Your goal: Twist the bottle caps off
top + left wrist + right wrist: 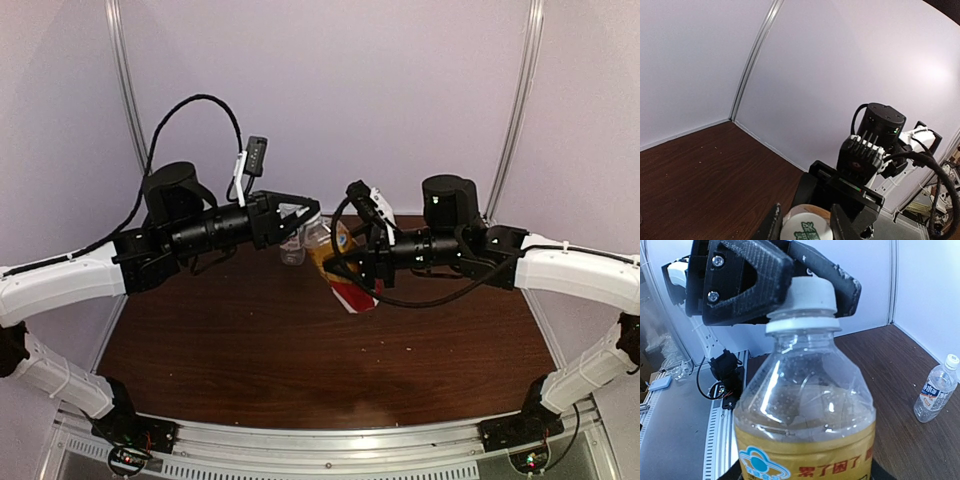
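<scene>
Cap grip set, twist not yet done. Left gripper (pixel 805 226) has its jaws narrow and clamped on the white cap (pixel 809 294) of the amber bottle (pixel 805 415). Cap top faces the left wrist camera nearly square-on, so the cap axis looks roughly in line with that wrist's roll. Right gripper (pixel 368 265) holds the amber bottle by its labelled body, jaws part-closed around it; they just show at the bottom edge of its own wrist view.

Top view: bottle near table (pixel 250 340) centre and tilted, apparently lifted. Base points toward 5 o'clock at the right gripper, neck toward 11 o'clock into the left jaws. Left arm is the one on the cap, forearm reaching in from 9 o'clock, near level. Right forearm comes in from 3 o'clock, also near level.

Clear bottle (pixel 934 396) stands upright on the table with the second cap (pixel 951 359) on, at 9 o'clock of the amber neck, apart from both grippers.

Likely next: left gripper opens and draws back from the cap. The body grip could slip.
</scene>
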You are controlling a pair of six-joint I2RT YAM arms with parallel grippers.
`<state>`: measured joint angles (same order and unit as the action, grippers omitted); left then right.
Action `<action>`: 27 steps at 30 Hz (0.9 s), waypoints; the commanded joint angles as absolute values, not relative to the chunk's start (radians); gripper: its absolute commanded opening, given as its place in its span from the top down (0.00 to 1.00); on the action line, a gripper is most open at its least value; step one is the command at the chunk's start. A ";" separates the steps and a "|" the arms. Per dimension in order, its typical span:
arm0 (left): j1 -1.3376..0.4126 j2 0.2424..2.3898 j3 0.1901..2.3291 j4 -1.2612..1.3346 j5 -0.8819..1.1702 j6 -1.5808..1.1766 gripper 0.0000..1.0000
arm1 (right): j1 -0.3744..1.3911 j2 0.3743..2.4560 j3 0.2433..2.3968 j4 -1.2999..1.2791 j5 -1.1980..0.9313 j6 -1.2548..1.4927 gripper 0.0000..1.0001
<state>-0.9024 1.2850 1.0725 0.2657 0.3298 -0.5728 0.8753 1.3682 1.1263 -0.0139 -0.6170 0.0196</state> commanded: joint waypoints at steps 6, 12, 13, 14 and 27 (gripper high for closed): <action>-0.907 1.309 1.115 0.241 0.175 -0.629 0.69 | 0.857 1.355 1.109 -0.002 -0.443 0.038 0.47; -0.902 1.291 1.106 0.235 0.181 -0.598 0.55 | 0.856 1.350 1.103 -0.002 -0.535 0.025 0.47; -0.900 1.287 1.101 0.235 0.187 -0.592 0.53 | 0.854 1.350 1.100 -0.002 -0.550 0.026 0.47; -0.898 1.280 1.095 0.239 0.194 -0.585 0.50 | 0.855 1.350 1.099 -0.002 -0.566 0.026 0.47; -0.849 1.170 1.040 0.242 0.457 -0.366 0.14 | 0.849 1.342 1.081 0.032 -0.800 0.016 0.47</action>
